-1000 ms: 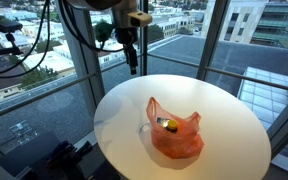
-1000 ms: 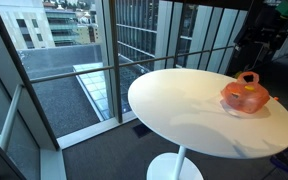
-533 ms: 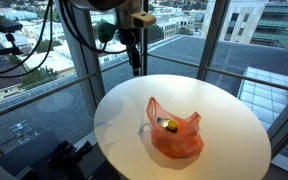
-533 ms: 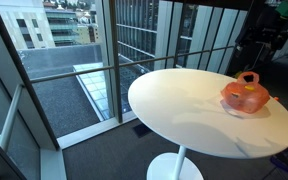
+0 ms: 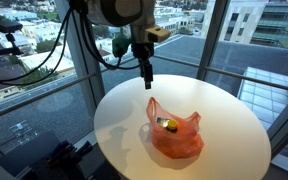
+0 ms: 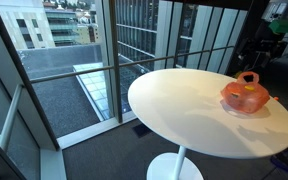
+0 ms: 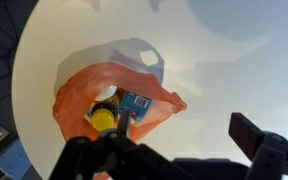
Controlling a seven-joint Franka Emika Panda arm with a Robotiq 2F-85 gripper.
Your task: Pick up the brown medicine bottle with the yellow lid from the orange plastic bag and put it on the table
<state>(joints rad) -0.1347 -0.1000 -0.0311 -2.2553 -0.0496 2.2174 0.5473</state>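
Note:
An orange plastic bag (image 5: 176, 137) lies on the round white table (image 5: 229, 115). It also shows in the other exterior view (image 6: 245, 95) and in the wrist view (image 7: 84, 92). The brown medicine bottle (image 5: 168, 124) lies in the bag's open mouth. Its yellow lid (image 7: 104, 119) and a blue-white box beside it show in the wrist view. My gripper (image 5: 146, 76) hangs above the table behind the bag, apart from it, open and empty. In the wrist view the gripper (image 7: 169, 152) has its jaws wide apart, with the bag off to the left.
The table (image 6: 184, 100) stands on a white pedestal (image 6: 174, 168) next to floor-to-ceiling windows (image 5: 44, 80). Black cables (image 5: 19, 55) hang by the arm's wrist end. The table reaches well behind the gripper.
My gripper has moved down and toward the bag, staying over the tabletop. The bag and the bottle have not moved.

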